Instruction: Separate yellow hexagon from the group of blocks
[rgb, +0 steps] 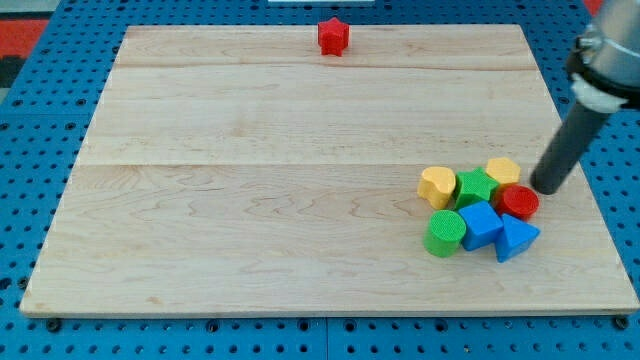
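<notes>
1. The arm is ending in a plain rod, so no claw to report as spread or pinching. My tip is sitting on the board near the right edge, just right of the cluster, holding nothing.
2. Nearest to my tip: the red cylinder, just below-left, and the yellow hexagon, just left and slightly toward the top edge. Whether the tip is touching either, I cannot tell.
3. Key relation: the hexagon is lying left of my tip, at the cluster's upper right corner. Its top side is facing bare wood.
4. The hexagon is touching or nearly touching the green block on its lower left, with the red cylinder just below it.
5. Rest of the group, going outward: yellow rounded block at far left, blue block, blue triangle, green cylinder toward the bottom edge.
6. Judgement: pushing straight left is likely to drive the hexagon into the green block. Getting below it and pushing toward the top edge looks cleaner.
7. Room: lots of open board toward the top and left edges. Right edge is close, little margin there.
8. A red star-like block is sitting alone at the top edge, well apart.
</notes>
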